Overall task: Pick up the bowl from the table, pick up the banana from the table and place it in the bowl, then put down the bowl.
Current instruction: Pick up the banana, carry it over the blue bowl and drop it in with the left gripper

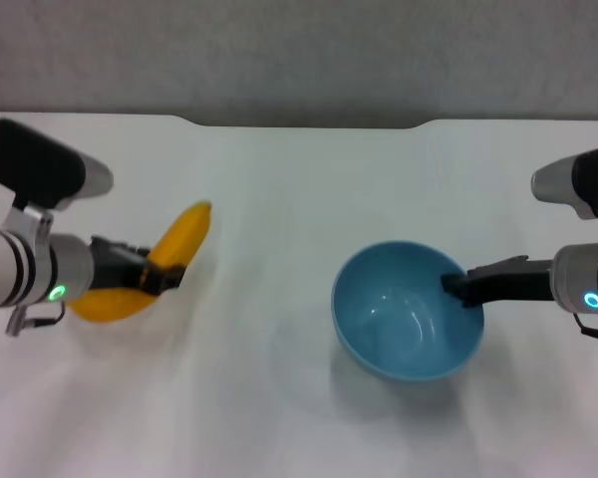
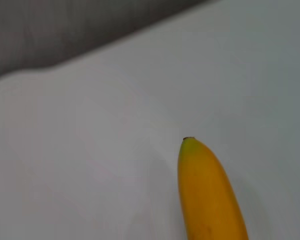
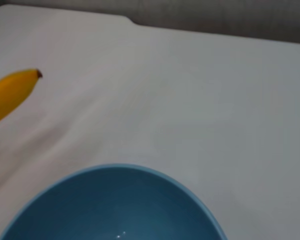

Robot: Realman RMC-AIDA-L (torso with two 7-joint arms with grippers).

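Note:
The yellow banana (image 1: 184, 239) is at the left of the white table (image 1: 279, 179). My left gripper (image 1: 159, 271) is shut around its middle, and its dark tip points toward the far edge. The banana also shows in the left wrist view (image 2: 207, 195) and the right wrist view (image 3: 10, 92). The light-blue bowl (image 1: 404, 319) is at the right, empty. My right gripper (image 1: 456, 286) is shut on its right rim and holds it slightly tilted, with a faint shadow on the table below. The bowl fills the lower part of the right wrist view (image 3: 115, 210).
The table's far edge has a shallow notch (image 1: 309, 123) with a grey wall behind it. Bare white tabletop lies between the banana and the bowl.

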